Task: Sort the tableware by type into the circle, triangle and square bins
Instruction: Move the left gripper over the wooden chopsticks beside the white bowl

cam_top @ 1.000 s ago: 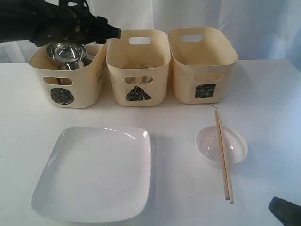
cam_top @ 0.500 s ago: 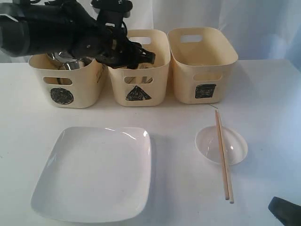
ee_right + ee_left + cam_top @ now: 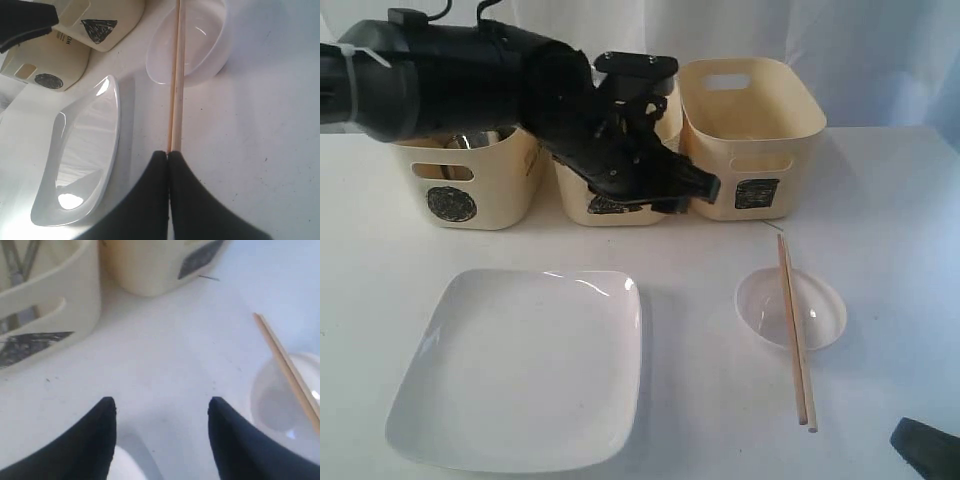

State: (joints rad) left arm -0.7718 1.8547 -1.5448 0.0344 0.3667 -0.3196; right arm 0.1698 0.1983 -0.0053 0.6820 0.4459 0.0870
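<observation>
With your left gripper (image 3: 162, 407) open and empty near the bins (image 3: 750, 130) and your right gripper (image 3: 167, 156) closed, I think you next take the chopsticks (image 3: 795, 330) lying across the clear dish (image 3: 820, 315).

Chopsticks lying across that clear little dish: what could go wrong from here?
1. The chopsticks rest across the clear dish, so lifting either one may drag or tip the other.
2. The open left gripper hangs close to the triangle bin; its arm could nudge the bin.
3. The shut right gripper sits by the chopsticks' end; if both arms reach there, they might bump.
</observation>
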